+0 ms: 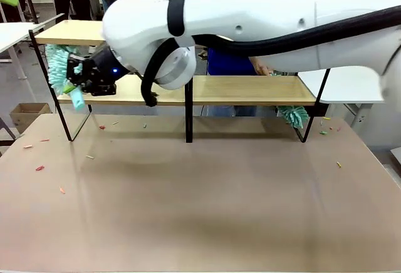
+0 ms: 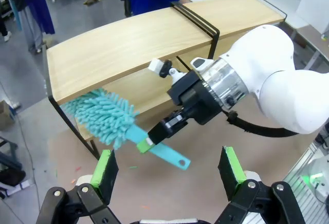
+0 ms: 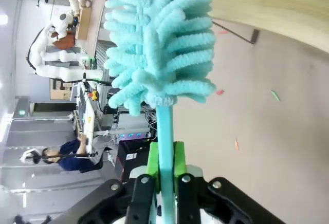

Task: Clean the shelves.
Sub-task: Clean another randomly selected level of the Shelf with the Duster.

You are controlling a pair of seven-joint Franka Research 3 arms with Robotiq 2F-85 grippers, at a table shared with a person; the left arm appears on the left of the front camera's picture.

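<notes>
1. Front view: the shelves stand at the far side of the table, two wooden boards on a black frame with a central upright.
2. The duster has its teal head at the rack's left end, between the boards, beside the end frame.
3. The right gripper, on an arm stretched across the rack's front, pinches the duster's handle between its green pads. The left gripper hangs spread and empty, apart from the rack.
4. Likely risks: the fluffy head snagging on the thin frame and twisting the handle in the pads, or the long forearm nudging the light rack.
5. A second duster hangs under the lower board's right end, below a person's hand. Coloured scraps litter the table.
</notes>
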